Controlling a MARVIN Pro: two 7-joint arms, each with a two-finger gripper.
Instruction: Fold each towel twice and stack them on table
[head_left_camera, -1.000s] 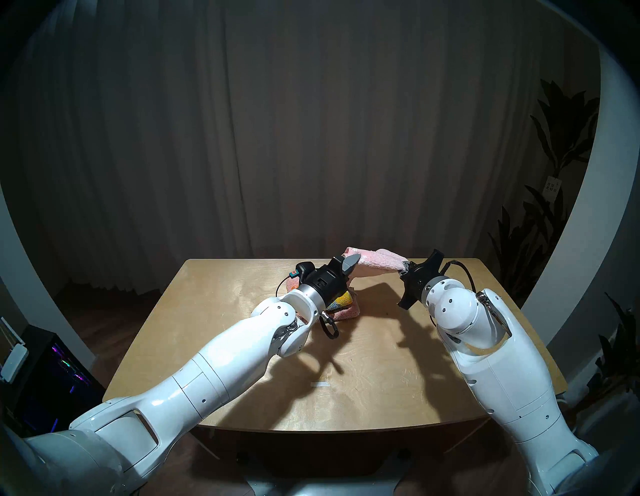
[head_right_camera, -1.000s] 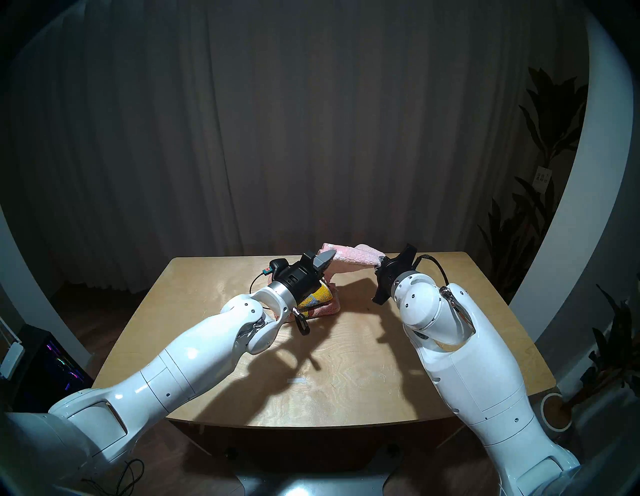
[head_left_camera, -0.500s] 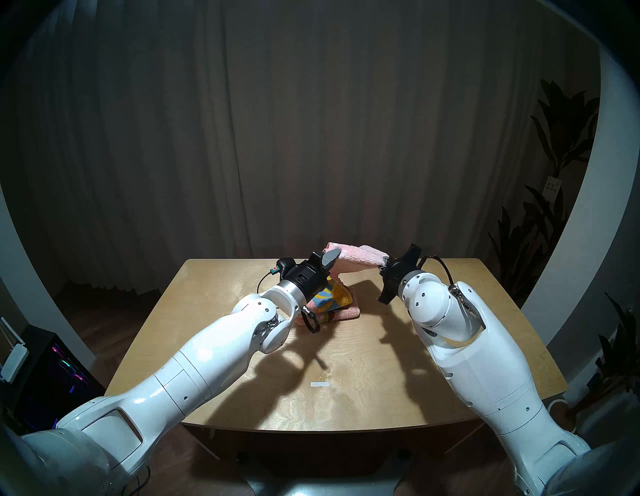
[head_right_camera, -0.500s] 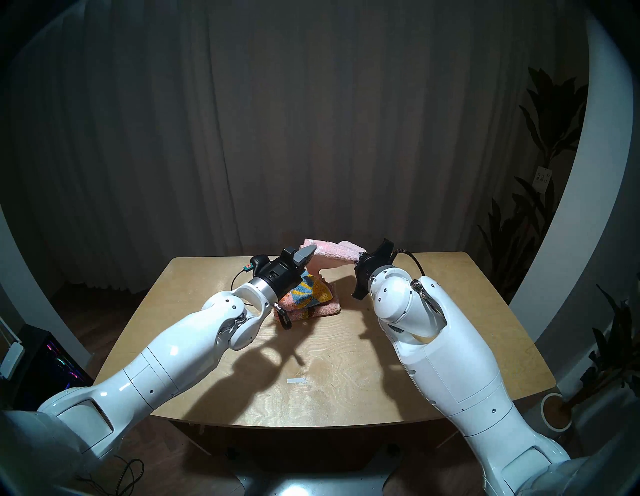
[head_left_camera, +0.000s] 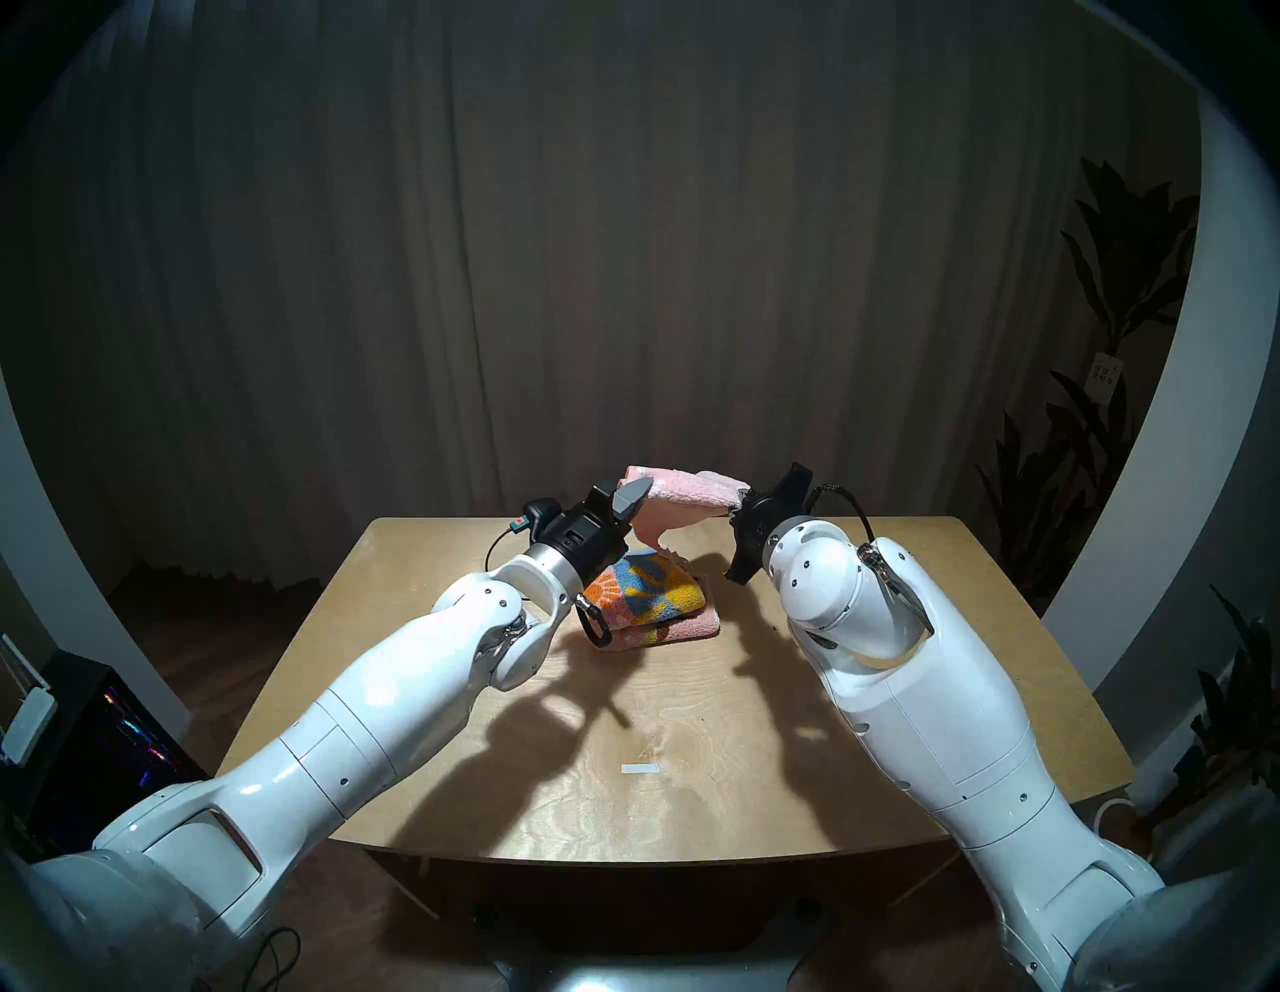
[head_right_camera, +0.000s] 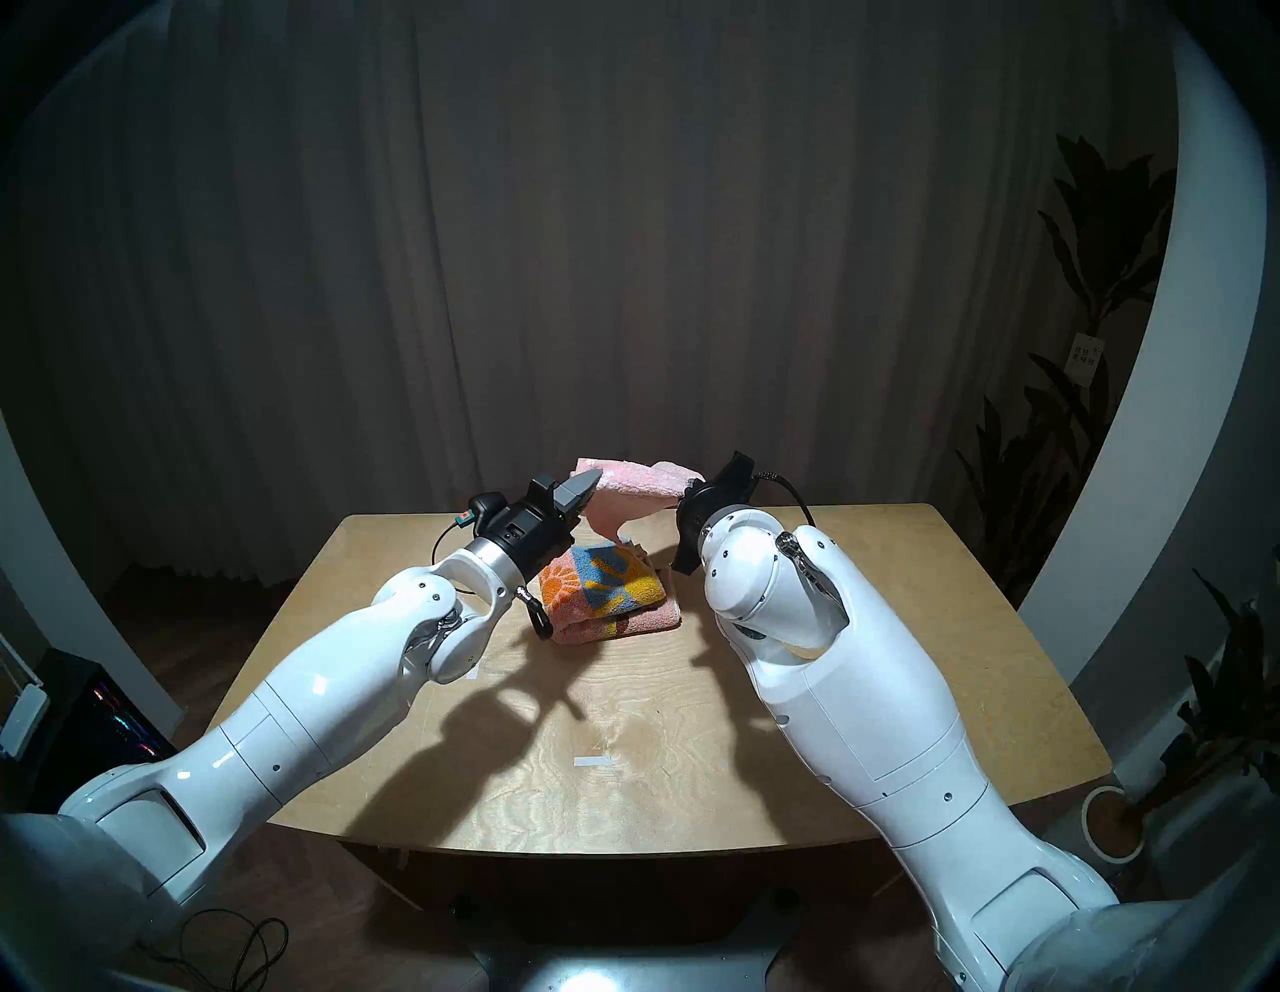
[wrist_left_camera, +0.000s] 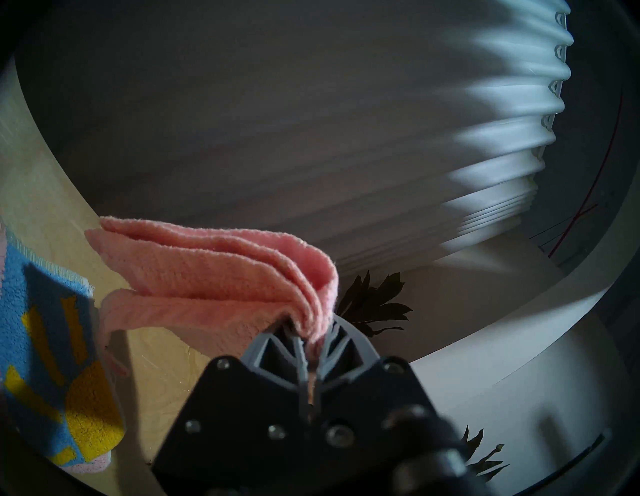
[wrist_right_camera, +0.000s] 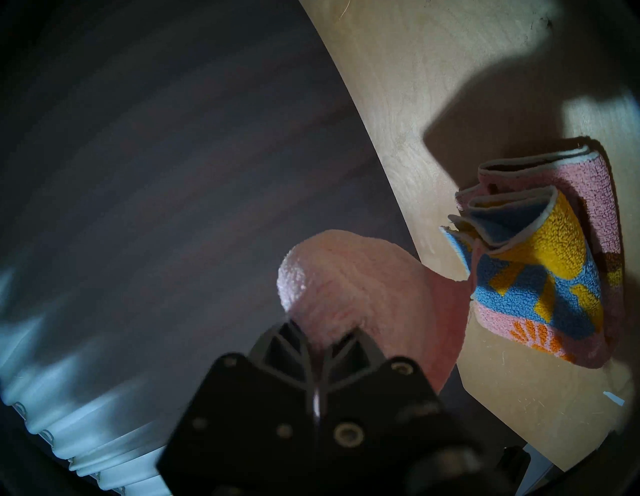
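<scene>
The folded plain pink towel (head_left_camera: 682, 495) hangs in the air over the far part of the table (head_left_camera: 762, 727), stretched between both grippers. My left gripper (head_left_camera: 636, 497) is shut on its left end, seen close in the left wrist view as layered pink folds (wrist_left_camera: 214, 277) pinched between the grey fingers (wrist_left_camera: 270, 350). My right gripper (head_left_camera: 740, 504) is shut on its right end (wrist_right_camera: 346, 284). Below it, the folded sunflower towel (head_left_camera: 651, 596) lies on the table, with one hanging pink corner just above its far edge.
A white tape mark (head_left_camera: 641, 768) sits near the table's front. Dark curtains hang behind the far edge. Tall plants (head_left_camera: 1108, 415) and a pot (head_right_camera: 1112, 821) stand to the right; a dark computer case (head_left_camera: 104, 727) is on the floor at left.
Both arms have carried the pink towel leftward and slightly higher. The left arm has moved off the sunflower towel, so more of that towel shows.
</scene>
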